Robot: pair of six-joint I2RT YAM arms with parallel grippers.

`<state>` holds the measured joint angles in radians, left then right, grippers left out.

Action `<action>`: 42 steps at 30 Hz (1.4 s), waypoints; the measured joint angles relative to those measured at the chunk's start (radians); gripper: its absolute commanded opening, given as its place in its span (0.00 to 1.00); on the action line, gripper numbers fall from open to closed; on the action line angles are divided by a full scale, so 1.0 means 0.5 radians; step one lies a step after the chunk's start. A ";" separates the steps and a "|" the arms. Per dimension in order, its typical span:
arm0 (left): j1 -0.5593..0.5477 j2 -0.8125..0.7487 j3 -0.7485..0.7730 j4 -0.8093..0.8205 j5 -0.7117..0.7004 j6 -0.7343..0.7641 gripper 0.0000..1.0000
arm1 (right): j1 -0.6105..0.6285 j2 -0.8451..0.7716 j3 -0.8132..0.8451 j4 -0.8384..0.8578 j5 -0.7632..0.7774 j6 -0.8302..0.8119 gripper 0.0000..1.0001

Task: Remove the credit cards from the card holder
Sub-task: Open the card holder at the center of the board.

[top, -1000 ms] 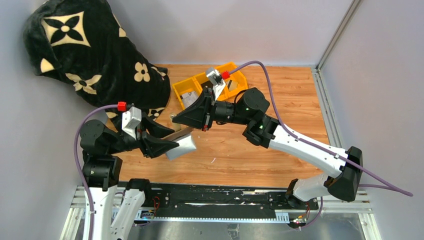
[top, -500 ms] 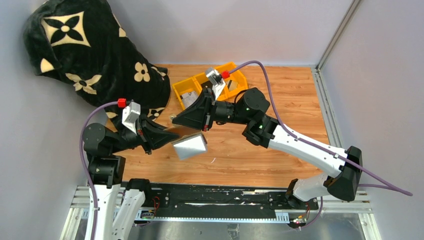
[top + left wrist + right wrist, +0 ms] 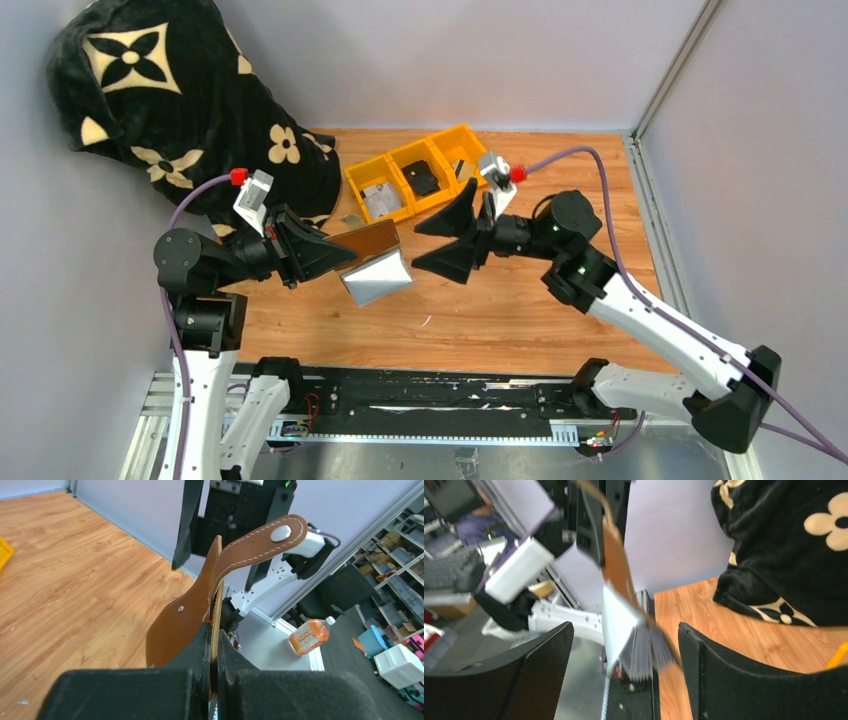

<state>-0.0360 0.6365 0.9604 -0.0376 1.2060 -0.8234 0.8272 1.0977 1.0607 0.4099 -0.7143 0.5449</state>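
The card holder (image 3: 368, 241) is held clear of the bench (image 3: 560, 180), near the left-hand compartment of the yellow tray (image 3: 352, 181), on the side of the tray toward the arm bases. It is presented open: a brown leather panel faces upward, and a grey-silver face (image 3: 380, 280) hangs below it. In the left wrist view, the snap tab (image 3: 260, 535) is seen curling away from the leather body. In the right wrist view, a fan of thin pale card edges (image 3: 639, 652) is visible at the lower end of the holder, though that view is blurred. The left end effector (image 3: 345, 258) is clamped on the holder's left edge, with both fingers pressed flat against the leather. The right end effector (image 3: 415, 249) is positioned just off the holder's other edge, on the near side of the tray's middle compartment, with its fingers spread wide apart and nothing gripped. Whether its fingertips touch the holder cannot be determined. A small black object (image 3: 422, 180) lies in the tray's middle compartment. A black blanket with cream flowers (image 3: 170, 100) is heaped to the left of the tray.
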 measured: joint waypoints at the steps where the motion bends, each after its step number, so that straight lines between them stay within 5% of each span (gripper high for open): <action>1: 0.000 -0.001 0.013 0.010 0.004 -0.022 0.00 | 0.000 -0.050 -0.046 -0.029 0.002 -0.051 0.81; 7: 0.000 0.002 0.053 0.047 0.031 -0.170 0.00 | 0.000 -0.287 -0.343 -0.031 -0.054 -0.343 0.82; 15: 0.000 0.019 0.054 0.053 0.050 -0.277 0.00 | 0.002 -0.170 -0.433 0.123 -0.091 -0.413 0.83; 42: -0.015 0.019 0.103 0.060 0.050 -0.362 0.00 | 0.157 0.249 -0.037 0.363 -0.093 -0.414 0.83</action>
<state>-0.0437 0.6460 1.0119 -0.0078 1.2312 -1.0046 0.9058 1.2221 1.0424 0.5915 -0.7609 0.3378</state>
